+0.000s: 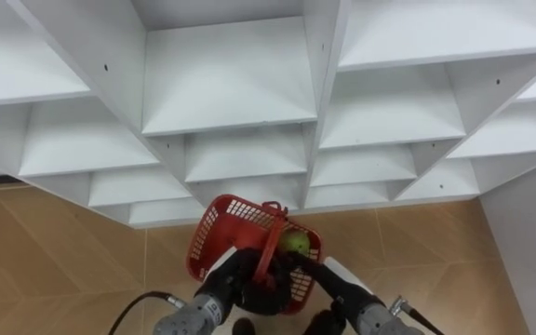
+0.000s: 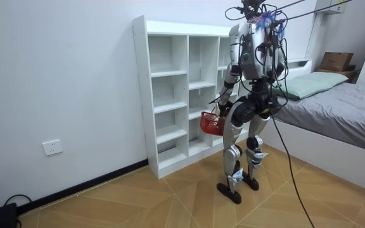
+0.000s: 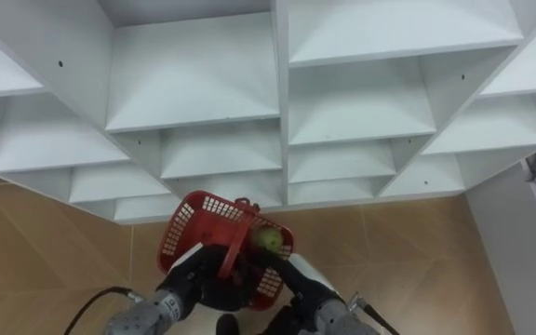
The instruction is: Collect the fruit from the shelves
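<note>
Left hand (image 1: pixel 240 277) is curled round the handle of the red basket (image 1: pixel 214 233), carrying it so the green fruit (image 1: pixel 294 243) sits safe inside. The right hand (image 1: pixel 326 270) rests at the basket's rim beside that fruit; open or closed, I can't tell. Beyond the basket, the closet (image 1: pixel 226 84) looks bare.

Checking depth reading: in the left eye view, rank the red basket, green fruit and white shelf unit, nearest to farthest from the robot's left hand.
From the left hand:
1. Red basket, right at the hand.
2. Green fruit, inside it, to the right.
3. White shelf unit, ahead.
</note>
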You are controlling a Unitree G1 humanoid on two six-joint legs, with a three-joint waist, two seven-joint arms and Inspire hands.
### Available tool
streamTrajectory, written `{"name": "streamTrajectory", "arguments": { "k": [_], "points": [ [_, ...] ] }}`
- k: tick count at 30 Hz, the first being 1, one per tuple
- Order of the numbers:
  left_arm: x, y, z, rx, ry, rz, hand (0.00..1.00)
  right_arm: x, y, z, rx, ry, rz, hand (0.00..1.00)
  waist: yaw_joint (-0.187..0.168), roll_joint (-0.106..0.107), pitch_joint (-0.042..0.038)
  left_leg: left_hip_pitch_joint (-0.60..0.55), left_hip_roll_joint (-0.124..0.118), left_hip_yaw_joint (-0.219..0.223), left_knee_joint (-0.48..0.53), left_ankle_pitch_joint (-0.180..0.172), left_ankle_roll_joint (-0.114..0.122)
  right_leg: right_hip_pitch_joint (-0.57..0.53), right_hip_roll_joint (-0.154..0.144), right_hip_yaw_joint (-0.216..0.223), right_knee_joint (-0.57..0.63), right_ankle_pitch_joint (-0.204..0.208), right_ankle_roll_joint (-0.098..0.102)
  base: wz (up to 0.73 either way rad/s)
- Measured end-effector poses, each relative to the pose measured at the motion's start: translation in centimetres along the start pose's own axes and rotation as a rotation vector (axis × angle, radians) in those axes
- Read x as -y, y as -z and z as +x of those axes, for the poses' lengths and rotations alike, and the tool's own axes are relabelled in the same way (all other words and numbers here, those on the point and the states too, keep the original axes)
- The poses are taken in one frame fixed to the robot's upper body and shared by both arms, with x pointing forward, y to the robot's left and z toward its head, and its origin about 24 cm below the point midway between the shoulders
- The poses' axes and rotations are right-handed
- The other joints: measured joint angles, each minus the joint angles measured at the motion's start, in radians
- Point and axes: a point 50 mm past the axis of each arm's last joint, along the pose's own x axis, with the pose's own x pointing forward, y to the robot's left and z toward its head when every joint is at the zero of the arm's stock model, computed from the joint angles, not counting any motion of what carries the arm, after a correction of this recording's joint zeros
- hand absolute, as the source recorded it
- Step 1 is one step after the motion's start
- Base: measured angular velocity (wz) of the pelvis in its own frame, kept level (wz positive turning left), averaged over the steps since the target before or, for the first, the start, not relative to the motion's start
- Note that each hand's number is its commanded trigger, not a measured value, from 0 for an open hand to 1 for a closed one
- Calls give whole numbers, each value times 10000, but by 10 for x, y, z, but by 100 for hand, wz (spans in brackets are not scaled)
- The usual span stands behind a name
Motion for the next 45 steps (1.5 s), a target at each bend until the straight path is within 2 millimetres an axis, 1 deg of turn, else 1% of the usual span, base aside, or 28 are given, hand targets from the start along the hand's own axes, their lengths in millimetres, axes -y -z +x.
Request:
{"name": "streamTrajectory", "arguments": {
  "k": [7, 12, 15, 17, 19, 23, 24, 26, 28, 31, 35, 36, 38, 41, 45],
  "points": [
    [-11, 27, -9, -1083, -509, 18, 100, -3, 11, -1, -462, -86, 24, 0, 15, -7, 4, 385, 7, 8, -180, 0, -9, 379, 29, -62, -141, 5, -4, 0],
    [-18, 36, -12, -1512, -727, 7, 100, -4, 16, -2, -710, -71, 95, 0, -4, -6, 1, 712, 5, -4, -315, -16, -29, 749, 56, -76, -329, 14, 14, 0],
    [-25, 42, -16, -1734, -1056, -229, 100, 1, 15, -3, -640, 106, 100, 0, -10, -12, -6, 774, 15, -3, -323, -55, -47, 814, 83, -58, -358, 5, 21, -1],
    [-30, 47, -19, -1899, -1332, -481, 100, 3, 16, -3, -696, 200, 36, 0, -3, -11, -9, 964, 20, -61, -345, -61, -59, 1039, 106, -57, -387, 5, 23, 0],
    [-34, 55, -25, -2083, -1730, -799, 100, 5, 17, -6, -737, 391, 180, 0, 8, -5, -20, 1411, 32, -50, -567, -83, -88, 1504, 157, -38, -716, 9, 36, 0],
    [-37, 69, -35, -2512, -2135, -1190, 100, 10, 10, -8, -403, 635, 249, 0, 11, -35, -84, 1890, 16, -17, -838, -82, -103, 1914, 183, -48, -890, -9, 57, -3],
    [-37, 71, -36, -2630, -2193, -1242, 100, 11, 8, -8, -276, 708, 243, 0, 6, -50, -89, 1986, 15, -18, -876, -86, -109, 2026, 194, -50, -924, -10, 60, 0],
    [-37, 77, -40, -2801, -2254, -1339, 100, 10, 7, -8, -231, 702, 267, 0, 22, -115, -141, 2284, 10, 16, -1091, -75, -124, 2291, 220, -39, -1079, -4, 70, 0],
    [-36, 84, -46, -3026, -2300, -1400, 100, 7, 9, -11, -305, 685, 243, 0, 27, -208, -212, 2728, 11, 21, -1295, -80, -139, 2761, 261, -41, -1295, -14, 87, 0],
    [-36, 92, -54, -3225, -2489, -1624, 100, 7, 7, -15, -121, 836, 285, 0, 27, -244, -232, 3088, 14, 19, -1378, -100, -159, 3184, 310, -49, -1505, -12, 101, 0],
    [-41, 98, -61, -3294, -2875, -2012, 100, 14, 4, -20, 111, 1259, 432, 0, 42, -236, -219, 3442, 18, 1, -1532, -110, -174, 3517, 314, -13, -1646, -16, 115, -1],
    [-42, 102, -65, -3369, -3041, -2174, 100, 17, 4, -22, 142, 1445, 466, 0, 23, -229, -201, 3628, 20, -3, -1596, -112, -179, 3721, 327, -15, -1747, -16, 116, 0],
    [-44, 106, -69, -3464, -3232, -2333, 100, 22, 8, -24, 2, 1756, 492, 0, 31, -218, -181, 3914, 17, -10, -1720, -124, -199, 3922, 334, -10, -1812, -45, 138, 2],
    [-46, 109, -76, -3459, -3539, -2526, 100, 30, 12, -30, -117, 2378, 510, 0, 2, -213, -177, 4073, 13, -88, -1756, -165, -215, 4121, 351, -23, -1935, -62, 155, 4],
    [-46, 119, -87, -3778, -3888, -2722, 100, 37, 15, -35, -218, 3011, 431, 0, -11, -207, -175, 4223, 14, -103, -1759, -174, -226, 4351, 364, -26, -1946, -63, 155, 1]
  ]
}}
